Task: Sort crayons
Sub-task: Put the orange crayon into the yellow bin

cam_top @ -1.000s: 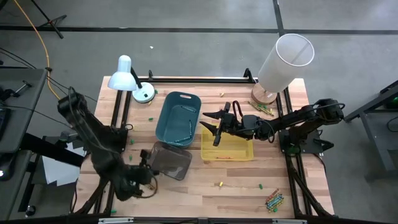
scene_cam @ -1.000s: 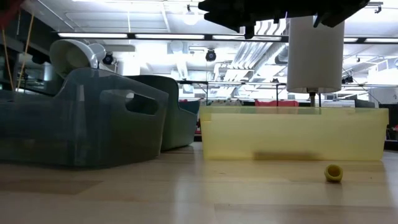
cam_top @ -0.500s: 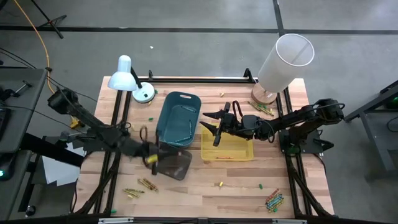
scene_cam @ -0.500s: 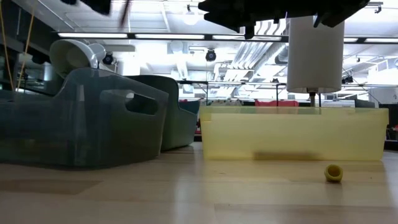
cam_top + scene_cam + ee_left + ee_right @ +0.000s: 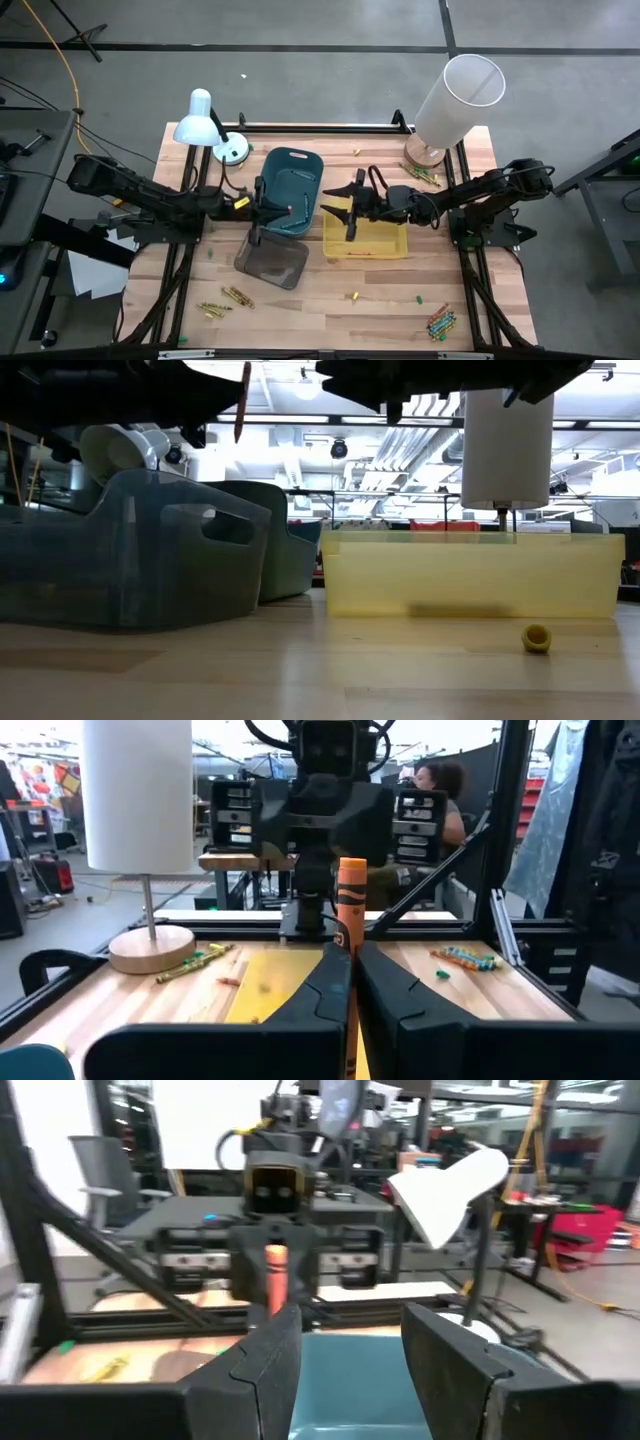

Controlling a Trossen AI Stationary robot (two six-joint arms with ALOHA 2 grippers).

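An orange crayon (image 5: pixel 350 900) stands upright in my left gripper (image 5: pixel 288 208), which is shut on it and points level over the teal bin (image 5: pixel 300 172). The crayon also shows in the low view (image 5: pixel 243 400) and the right wrist view (image 5: pixel 275 1270). My right gripper (image 5: pixel 333 200) hangs open and empty over the left end of the yellow bin (image 5: pixel 385 240), facing the left gripper. A grey see-through bin (image 5: pixel 272 262) sits nearer. Loose crayons lie in small piles on the table at near left (image 5: pixel 225 298), near right (image 5: pixel 440 322) and far right (image 5: pixel 425 177). My left gripper pinches the orange crayon between its two fingers (image 5: pixel 385 985), on the crayon's upper half. The fingers come in level from the table's left and lie across the crayon. It stands upright, its top sticking up above the fingers, lifted clear of bins and table.
A white desk lamp (image 5: pixel 205 125) stands at the far left and a tall white cylinder lamp (image 5: pixel 455 100) at the far right. A small yellow bit (image 5: pixel 537 638) lies on the wood in front of the yellow bin. Bare wood shows along the near edge.
My left gripper has swung from the crayon pile at the near left toward the far edge and the right, ending over the teal bin. Its wrist has tipped up from pointing down to level, and the orange crayon has gone with it, lifted clear.
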